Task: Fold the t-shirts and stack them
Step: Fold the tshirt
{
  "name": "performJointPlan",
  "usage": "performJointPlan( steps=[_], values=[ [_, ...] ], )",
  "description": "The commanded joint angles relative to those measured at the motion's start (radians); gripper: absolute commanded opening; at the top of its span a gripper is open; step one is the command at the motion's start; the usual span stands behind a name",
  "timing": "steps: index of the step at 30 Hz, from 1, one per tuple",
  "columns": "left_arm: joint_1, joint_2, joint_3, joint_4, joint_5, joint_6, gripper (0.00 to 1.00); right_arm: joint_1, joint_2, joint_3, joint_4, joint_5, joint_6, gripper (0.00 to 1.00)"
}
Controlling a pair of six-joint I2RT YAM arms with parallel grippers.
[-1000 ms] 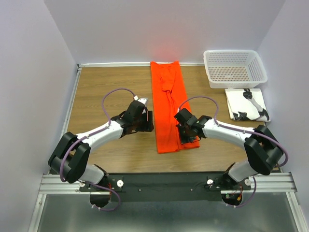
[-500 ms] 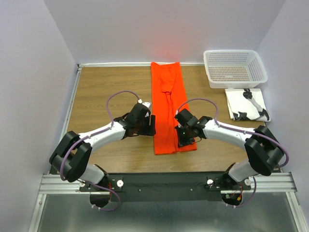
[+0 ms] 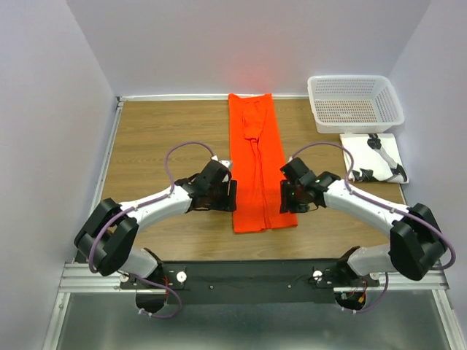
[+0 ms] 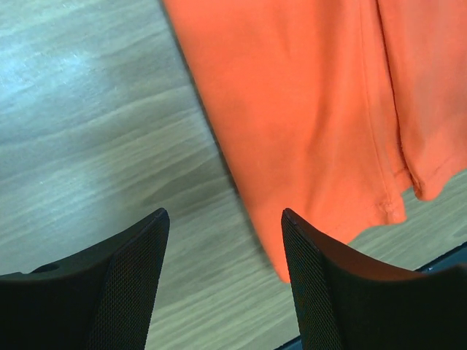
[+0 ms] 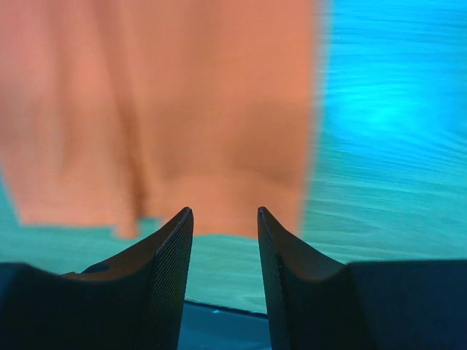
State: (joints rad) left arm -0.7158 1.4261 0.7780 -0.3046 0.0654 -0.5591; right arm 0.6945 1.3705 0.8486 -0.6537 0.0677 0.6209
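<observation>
The t-shirt (image 3: 255,164) lies folded into a long narrow strip down the middle of the bench (image 3: 160,138). The left hand (image 3: 228,196) and right hand (image 3: 289,198) flank its near end, both spread and empty, likely placed to take its two side edges.

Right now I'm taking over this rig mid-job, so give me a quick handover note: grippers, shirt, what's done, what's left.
Left gripper: open, empty, at the t-shirt's left edge, near end.
Right gripper: open, empty, at its right edge.
T-shirt: flat mid-table, a long narrow strip.
Done: sides look folded in.
Left: fold it shorter end to end, then stack; another shirt, white and black, lies folded below the basket.
</observation>
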Motion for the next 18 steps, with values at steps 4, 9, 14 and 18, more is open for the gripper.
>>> performJointPlan(
  steps=[4,9,14,18],
  values=[
    [-0.045,-0.03,-0.002,-0.051,0.019,-0.065,0.71,-0.19,-0.093,-0.112,-0.08,0.003,0.031,0.49],
    [-0.068,-0.021,-0.009,-0.054,0.019,-0.087,0.71,-0.211,-0.103,-0.164,-0.011,-0.107,0.042,0.49],
    [-0.088,-0.009,-0.011,-0.062,0.011,-0.105,0.71,-0.217,-0.096,-0.221,0.069,-0.146,0.075,0.49],
    [-0.094,-0.01,-0.017,-0.065,0.008,-0.119,0.71,-0.219,-0.11,-0.226,0.091,-0.148,0.082,0.49]
  ],
)
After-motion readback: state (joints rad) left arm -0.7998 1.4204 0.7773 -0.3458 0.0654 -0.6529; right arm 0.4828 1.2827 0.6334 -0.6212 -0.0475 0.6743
